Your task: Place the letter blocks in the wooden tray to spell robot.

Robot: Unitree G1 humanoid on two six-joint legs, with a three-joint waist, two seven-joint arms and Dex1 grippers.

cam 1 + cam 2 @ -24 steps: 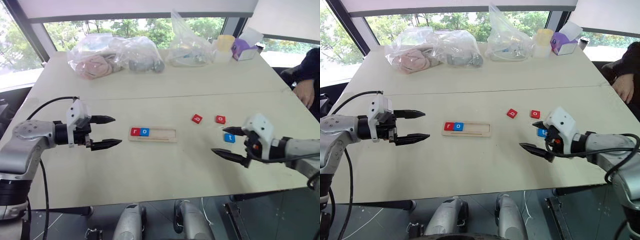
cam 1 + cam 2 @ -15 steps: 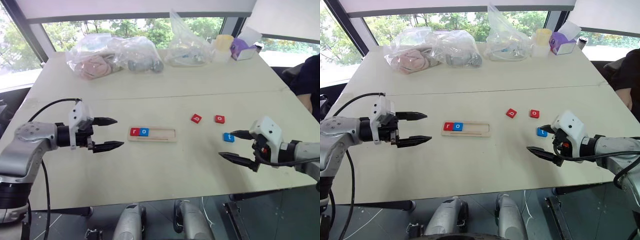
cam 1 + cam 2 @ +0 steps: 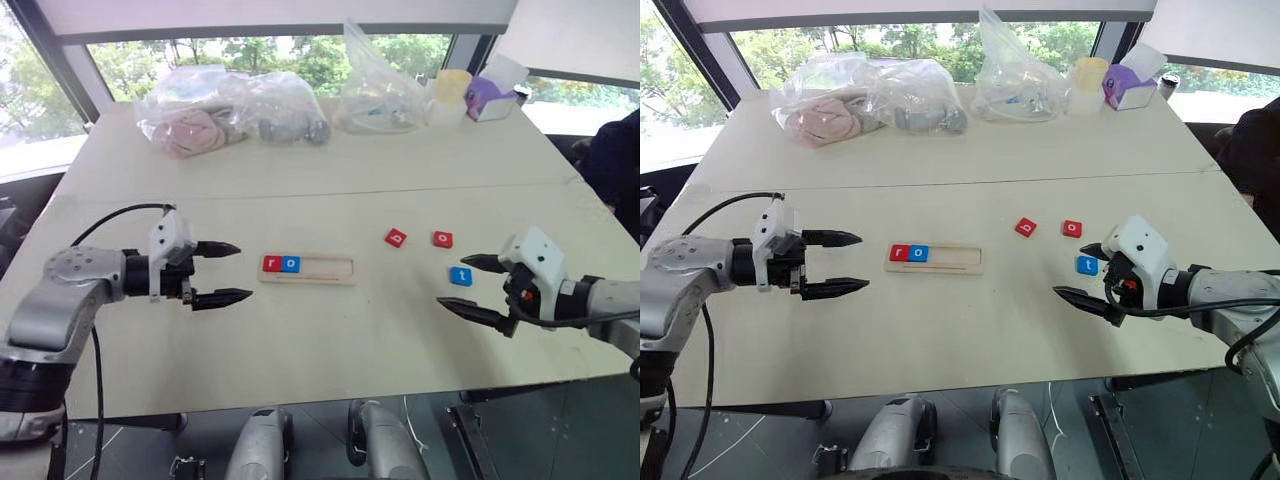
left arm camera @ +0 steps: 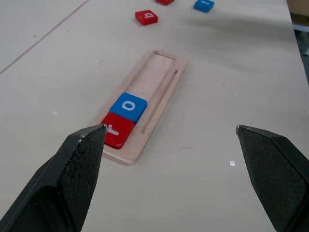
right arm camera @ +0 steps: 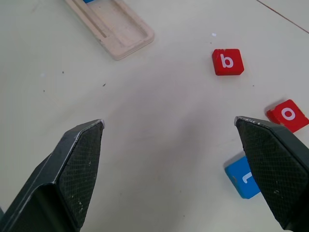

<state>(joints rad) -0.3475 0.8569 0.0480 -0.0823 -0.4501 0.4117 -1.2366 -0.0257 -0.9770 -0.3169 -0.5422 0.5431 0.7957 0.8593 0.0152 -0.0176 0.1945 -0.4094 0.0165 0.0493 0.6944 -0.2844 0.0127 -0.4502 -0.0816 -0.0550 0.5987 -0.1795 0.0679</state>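
The right pincer (image 3: pixel 475 288), jaws apart and empty, is backing off the blue t block (image 3: pixel 460 276), leaving the tray (image 3: pixel 306 269) waiting for b.

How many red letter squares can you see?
3. The red r sits at the left end of the wooden tray, beside the blue o. The red b and red o lie loose on the table, right of the tray.

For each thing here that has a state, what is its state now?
wooden tray: partly filled, r and o at its left end
red b block: loose on table
red o block: loose on table
blue t block: loose on table
left tool: open, empty
right tool: open, empty
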